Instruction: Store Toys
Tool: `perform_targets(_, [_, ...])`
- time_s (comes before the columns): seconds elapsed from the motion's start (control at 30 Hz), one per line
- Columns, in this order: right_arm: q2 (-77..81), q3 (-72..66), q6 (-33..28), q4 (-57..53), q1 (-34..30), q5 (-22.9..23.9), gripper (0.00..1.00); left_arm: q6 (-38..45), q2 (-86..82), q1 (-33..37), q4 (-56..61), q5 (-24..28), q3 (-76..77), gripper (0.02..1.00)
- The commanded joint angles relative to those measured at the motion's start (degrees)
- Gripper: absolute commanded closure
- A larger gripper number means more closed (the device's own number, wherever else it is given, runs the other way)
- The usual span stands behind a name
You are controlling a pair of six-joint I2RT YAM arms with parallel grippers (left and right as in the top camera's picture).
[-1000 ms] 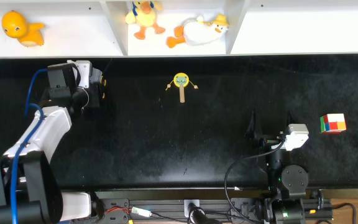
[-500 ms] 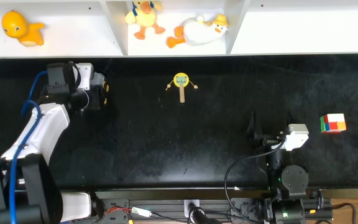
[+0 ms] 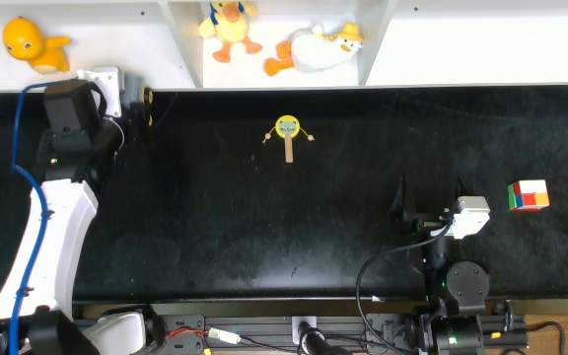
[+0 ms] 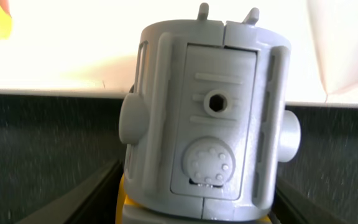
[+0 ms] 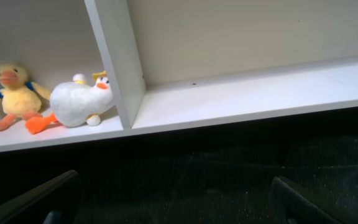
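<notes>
Toys are being put away in the white shelf (image 3: 461, 59) along the far edge of the black counter (image 3: 215, 227). Within the last second the left arm (image 3: 55, 207) has been swung from the counter's left side up towards its far-left corner. The left tool (image 3: 136, 97), clamped on a grey toy robot (image 4: 207, 118), is now brought to the lip of the shelf's left compartment, where an orange duck (image 3: 33, 44) is already kept. Storing looks close, though the toy has not been released. The right tool (image 3: 427, 202) is held unmoved, fingers apart, towards the counter's near-right corner. A colour cube (image 3: 528, 195) and a small rattle (image 3: 287, 133) are left on the counter. The robot's yellow underside is cut off, and the left tool's fingers are largely masked by it.
</notes>
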Motion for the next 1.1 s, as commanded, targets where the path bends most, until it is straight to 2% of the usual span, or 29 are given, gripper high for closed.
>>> perform_targets(0.03, [-0.59, -0.79, 0.24, 0.24, 0.31, 0.28, 0.005, -2.27, 0.87, -0.48, 2.78, -0.24, 2.54, 0.985])
perform_targets(0.17, [-0.59, -0.79, 0.24, 0.24, 0.31, 0.28, 0.005, -2.23, 5.75, -0.48, 2.40, 2.01, 7.10, 0.985])
perform_targets(0.47, [-0.59, -0.79, 0.26, 0.24, 0.31, 0.28, 0.007, -1.88, 14.38, -1.11, 1.51, 0.66, 15.96, 0.985])
perform_targets(1.03, [-0.59, -0.79, 0.26, 0.24, 0.31, 0.28, 0.007, -1.88, 21.07, -1.14, 4.07, -0.24, 17.77, 0.985])
perform_targets(1.07, [-0.59, -0.79, 0.24, 0.24, 0.31, 0.28, 0.005, -1.88, 21.07, -1.14, 4.02, -0.22, 17.77, 0.980])
perform_targets(1.1, [-0.59, -0.79, 0.24, 0.24, 0.31, 0.28, 0.005, -1.88, 21.07, -1.20, 4.02, -0.22, 17.77, 0.936])
